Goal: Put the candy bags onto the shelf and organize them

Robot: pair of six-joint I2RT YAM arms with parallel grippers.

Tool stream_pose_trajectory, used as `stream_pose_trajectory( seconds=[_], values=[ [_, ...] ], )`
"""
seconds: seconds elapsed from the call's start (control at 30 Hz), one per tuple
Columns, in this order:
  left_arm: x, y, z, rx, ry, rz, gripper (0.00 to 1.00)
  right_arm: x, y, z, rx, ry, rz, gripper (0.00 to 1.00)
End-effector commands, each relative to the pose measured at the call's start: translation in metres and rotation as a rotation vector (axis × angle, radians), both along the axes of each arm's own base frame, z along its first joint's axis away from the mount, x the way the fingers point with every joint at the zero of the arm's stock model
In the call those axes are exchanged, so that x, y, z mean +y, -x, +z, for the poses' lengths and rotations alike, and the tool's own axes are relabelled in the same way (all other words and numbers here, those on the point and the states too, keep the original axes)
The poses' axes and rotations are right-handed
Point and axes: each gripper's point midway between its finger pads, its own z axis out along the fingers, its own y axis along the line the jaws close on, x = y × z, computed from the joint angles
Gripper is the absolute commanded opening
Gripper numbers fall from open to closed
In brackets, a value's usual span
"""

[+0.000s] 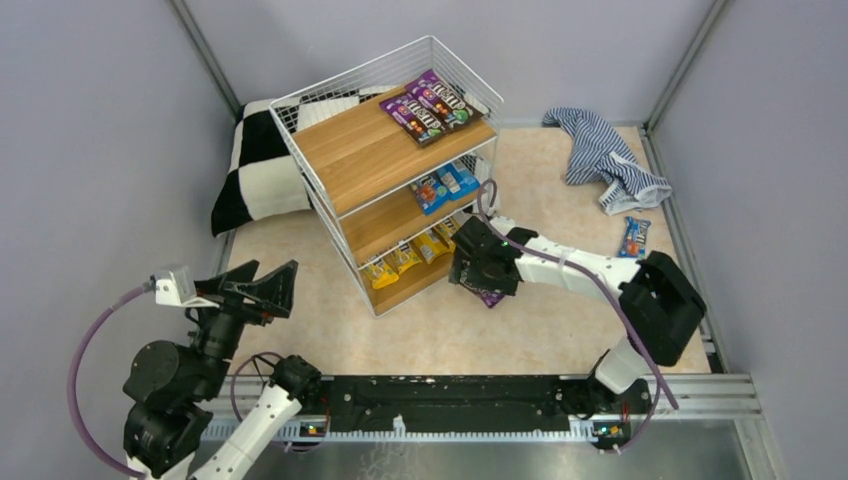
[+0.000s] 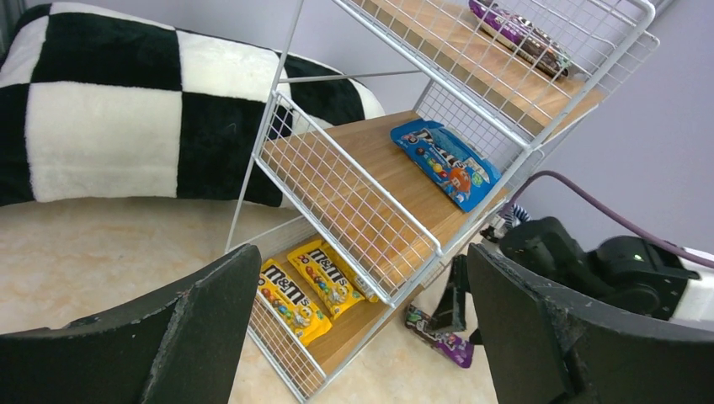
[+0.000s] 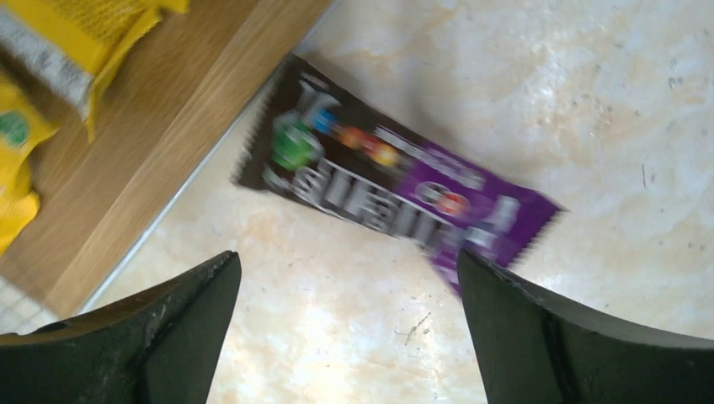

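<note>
Lower left of the top view: the left gripper point(image 1: 262, 283), its black fingers spread wide with nothing between them, aimed toward the rack.

Upper left: a black-and-white checkered plush cushion point(image 1: 255, 170), lying just behind the rack's left side.

Centre: the 3-tier shelf point(image 1: 360, 150) of white wire grid and light wooden boards.
- On its top board, at the far right end: 2 glossy purple candy packets point(image 1: 430, 105), flat and side by side.
- On the middle board, at the right end: 2 glossy blue candy packets point(image 1: 445, 185).
- On the bottom board: a row of glossy yellow candy packets point(image 1: 410, 260).

Just right of the shelf's bottom corner: the right gripper point(image 1: 485, 275), pointing down, its fingers well apart and gripping nothing. Beneath it, 1 more flat purple packet point(image 3: 396, 189), lying on the beige marbled surface point(image 1: 440, 330) close beside the bottom board's edge. Blurred in the wrist view; contact with the fingers impossible to tell.

Upper right: a crumpled blue-white striped cloth point(image 1: 605, 155). Just below it, 1 loose blue packet point(image 1: 633, 236) on the surface near the right wall.
</note>
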Motion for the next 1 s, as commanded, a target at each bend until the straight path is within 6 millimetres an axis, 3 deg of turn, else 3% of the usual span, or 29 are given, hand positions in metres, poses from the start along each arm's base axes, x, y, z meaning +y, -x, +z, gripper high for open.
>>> stream_pose_trajectory(
  seconds=[0.0,0.13,0.23,0.33,0.47,0.63,0.8,0.9,0.97],
  values=[
    [0.008,0.005,0.008,-0.019,0.012,0.022,0.98,0.003,-0.005,0.033,-0.152,-0.052,0.312,0.99],
    [0.004,0.001,0.006,-0.014,0.007,0.015,0.98,-0.040,0.001,0.040,-0.192,-0.200,0.305,0.99],
    [-0.004,-0.005,0.003,-0.016,0.010,-0.008,0.98,-0.054,0.007,0.043,-0.213,-0.444,0.244,0.99],
    [-0.014,-0.010,0.000,-0.007,0.013,-0.042,0.98,-0.048,0.017,0.043,-0.218,-0.603,0.193,0.99],
    [-0.022,-0.014,-0.003,0.008,0.020,-0.064,0.98,-0.021,0.039,0.034,-0.132,-0.839,0.136,0.97],
    [-0.021,-0.013,-0.005,0.016,0.031,-0.062,0.98,0.001,0.060,0.015,-0.045,-0.817,0.089,0.93],
    [-0.020,-0.011,-0.005,0.012,0.049,-0.061,0.98,0.006,0.047,0.001,-0.078,-0.875,-0.004,0.66],
    [-0.018,-0.009,0.000,0.010,0.049,-0.062,0.98,0.003,0.029,-0.004,-0.126,-0.820,-0.029,0.61],
    [-0.016,-0.007,0.001,0.013,0.043,-0.056,0.98,-0.003,0.021,-0.006,-0.142,-0.758,-0.013,0.50]
  ],
)
